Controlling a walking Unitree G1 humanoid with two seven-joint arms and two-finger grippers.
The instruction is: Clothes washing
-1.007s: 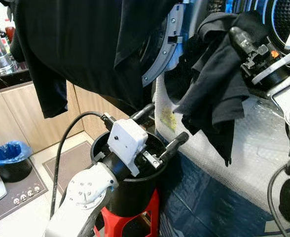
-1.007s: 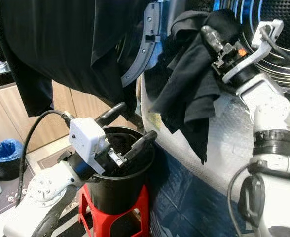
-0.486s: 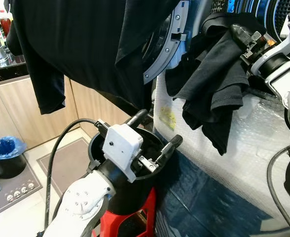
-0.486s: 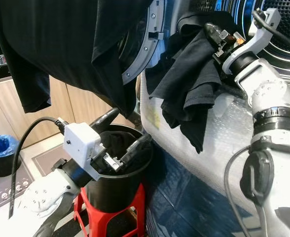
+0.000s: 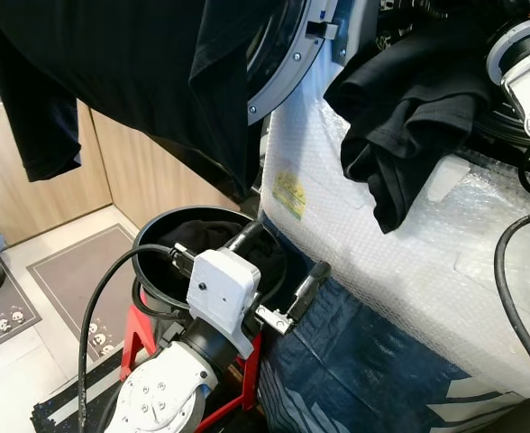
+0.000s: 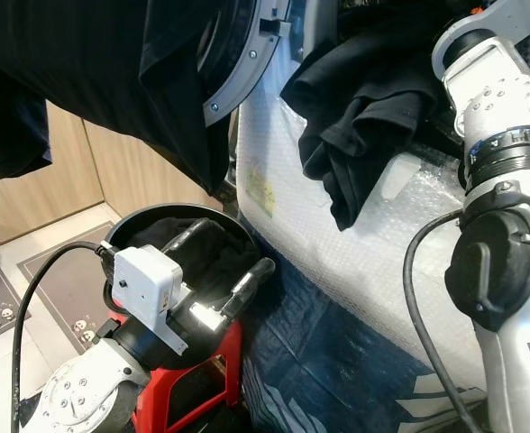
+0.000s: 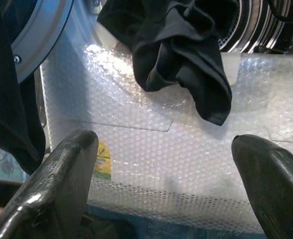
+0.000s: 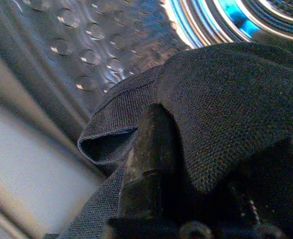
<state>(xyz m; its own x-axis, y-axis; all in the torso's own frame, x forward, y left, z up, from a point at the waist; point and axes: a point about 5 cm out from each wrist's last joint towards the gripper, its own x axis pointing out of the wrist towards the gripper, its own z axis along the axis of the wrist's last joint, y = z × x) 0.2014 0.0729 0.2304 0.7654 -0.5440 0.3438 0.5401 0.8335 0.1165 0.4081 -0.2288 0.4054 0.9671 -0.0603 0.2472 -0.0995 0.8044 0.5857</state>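
Washer front point(image 5: 400, 262): wrapped in bubble film.
Floor point(image 5: 31, 352): pale tile.
My left tool point(image 5: 278, 271): spread apart over black bucket point(image 5: 157, 236).
My right tool point(image 8: 151, 144): clamped on black garment point(image 5: 409, 108).

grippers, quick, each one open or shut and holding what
Left gripper: open, empty, over the black bucket.
Right gripper: shut on the black garment at the washer drum.

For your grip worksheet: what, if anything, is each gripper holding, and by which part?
The right gripper pinches a fold of the black garment. The left gripper, open, holds nothing.
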